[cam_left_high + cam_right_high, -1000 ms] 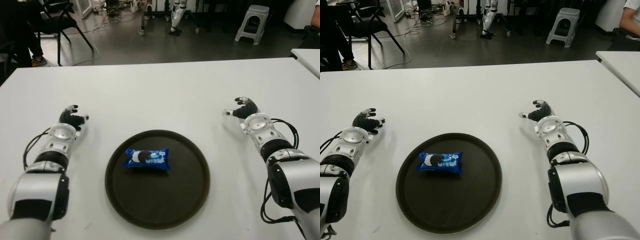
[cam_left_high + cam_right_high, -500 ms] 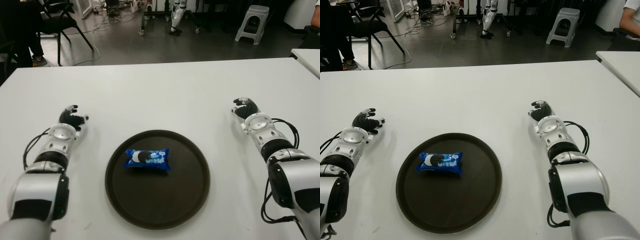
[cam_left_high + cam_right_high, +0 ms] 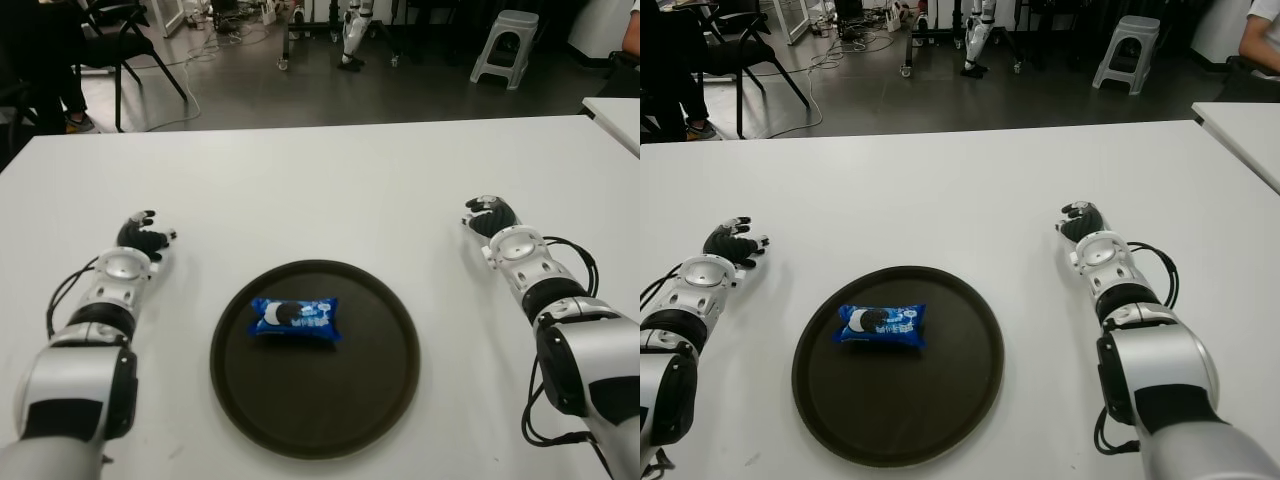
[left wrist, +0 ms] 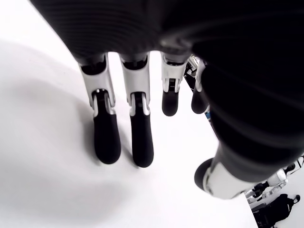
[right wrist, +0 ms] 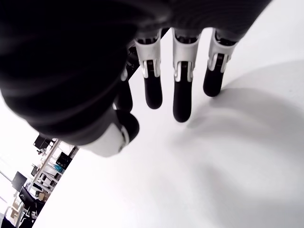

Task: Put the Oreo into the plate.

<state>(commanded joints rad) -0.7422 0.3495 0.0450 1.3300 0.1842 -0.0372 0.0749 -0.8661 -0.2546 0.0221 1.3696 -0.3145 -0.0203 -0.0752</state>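
A blue Oreo packet (image 3: 295, 318) lies flat inside the round dark plate (image 3: 370, 400), left of its middle, on the white table (image 3: 320, 190). My left hand (image 3: 140, 234) shows on the table to the left of the plate, apart from it. Its fingers (image 4: 135, 128) are relaxed and hold nothing. To the right of the plate is my right hand (image 3: 490, 213), with fingers (image 5: 183, 95) curled over bare table and nothing in them. Neither hand touches the packet or the plate.
The table's far edge runs across the top, with dark floor behind it. A black chair (image 3: 110, 40) and a person's legs are at the back left, a grey stool (image 3: 505, 45) at the back right. Another white table corner (image 3: 615, 110) shows at the right.
My right hand's thumb, spread outward a second ago, has drawn in beside the fingers. The left hand, the packet and the plate have not moved.
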